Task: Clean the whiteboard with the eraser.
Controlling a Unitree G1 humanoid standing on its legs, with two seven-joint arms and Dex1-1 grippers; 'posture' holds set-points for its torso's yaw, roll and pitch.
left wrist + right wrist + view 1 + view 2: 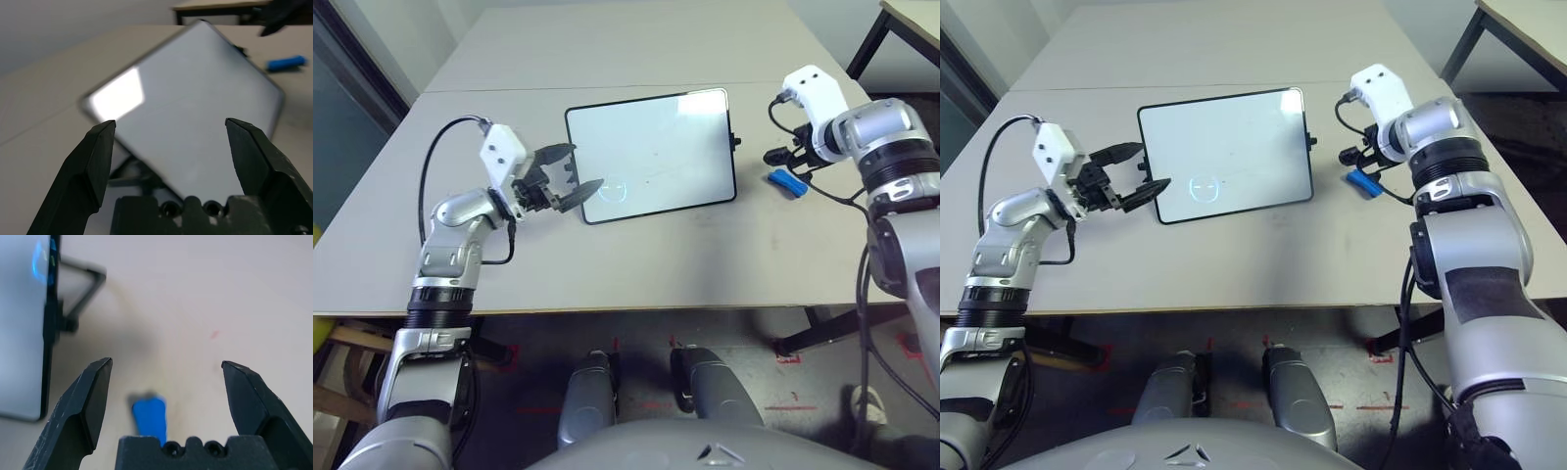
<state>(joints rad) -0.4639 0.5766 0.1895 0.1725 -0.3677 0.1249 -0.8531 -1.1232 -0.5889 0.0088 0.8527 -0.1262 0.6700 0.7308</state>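
Holding the left gripper open and empty toward the desk's left edge, beside the whiteboard, probably stiff and smooth, needing light strokes. Keeping the right gripper wide open and empty near the desk's right edge, above the eraser; likely facing something light, slightly soft, best taken across its pinched waist.

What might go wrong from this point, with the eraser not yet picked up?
The right gripper is open over the blue eraser, which lies off to one side between its fingers; closing without centring could nudge it away. The eraser sits near the side knob of the whiteboard, so a sideways drift might bump the board. The left gripper, open at the opposite edge, could knock the board too.
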